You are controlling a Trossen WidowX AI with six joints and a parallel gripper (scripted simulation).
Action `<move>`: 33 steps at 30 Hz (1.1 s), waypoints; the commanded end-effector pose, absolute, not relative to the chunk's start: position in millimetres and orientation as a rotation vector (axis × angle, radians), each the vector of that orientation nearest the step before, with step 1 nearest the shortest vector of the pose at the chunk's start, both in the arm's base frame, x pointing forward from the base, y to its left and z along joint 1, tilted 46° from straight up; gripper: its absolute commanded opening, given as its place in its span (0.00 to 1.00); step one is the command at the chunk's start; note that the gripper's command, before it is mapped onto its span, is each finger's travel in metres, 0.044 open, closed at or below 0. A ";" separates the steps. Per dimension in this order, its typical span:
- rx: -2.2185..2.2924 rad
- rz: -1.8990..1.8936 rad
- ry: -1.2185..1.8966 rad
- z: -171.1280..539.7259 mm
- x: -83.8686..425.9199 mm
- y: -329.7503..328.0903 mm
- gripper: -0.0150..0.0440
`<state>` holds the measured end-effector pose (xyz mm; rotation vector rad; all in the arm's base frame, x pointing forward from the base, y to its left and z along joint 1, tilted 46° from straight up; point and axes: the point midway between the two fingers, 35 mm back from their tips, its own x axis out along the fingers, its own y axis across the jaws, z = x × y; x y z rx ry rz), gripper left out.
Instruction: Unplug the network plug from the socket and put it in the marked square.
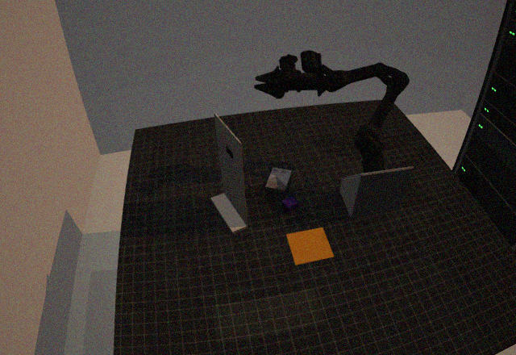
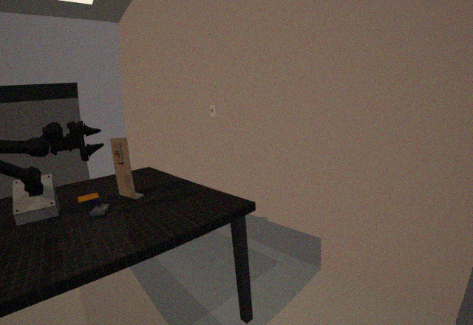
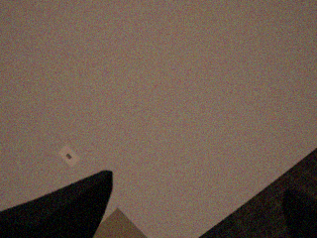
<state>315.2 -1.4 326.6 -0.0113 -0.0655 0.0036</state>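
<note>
My gripper [image 1: 255, 82] [image 2: 102, 137] [image 3: 196, 188] is open and empty, high above the table on the robot's side of the upright panel [image 1: 234, 176] [image 2: 125, 178], touching nothing. The panel's top corner shows low in the wrist view. Small dark shapes mark the socket [image 2: 118, 154] on the panel's face; the plug and its tab are too small and dark there to make out. The orange marked square [image 1: 310, 246] [image 2: 88, 197] lies on the table with nothing on it. A small purple block [image 1: 289, 202] [image 2: 96, 202] lies near it; I cannot tell what it is.
A grey wedge-like piece [image 1: 278, 178] [image 2: 99, 210] lies by the purple block. The panel's foot [image 1: 228, 212] extends behind it. A grey upright board [image 1: 383, 193] stands near the arm's base. A dark rack [image 1: 492, 143] stands at the right. A small wall plate [image 2: 212, 111] [image 3: 68, 156] is beyond.
</note>
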 end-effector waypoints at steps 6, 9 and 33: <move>0.116 0.094 0.088 282.9 321.9 2.0 0.67; 0.219 0.144 0.195 254.3 322.1 4.0 0.53; 0.725 0.265 0.600 161.3 304.4 16.3 0.52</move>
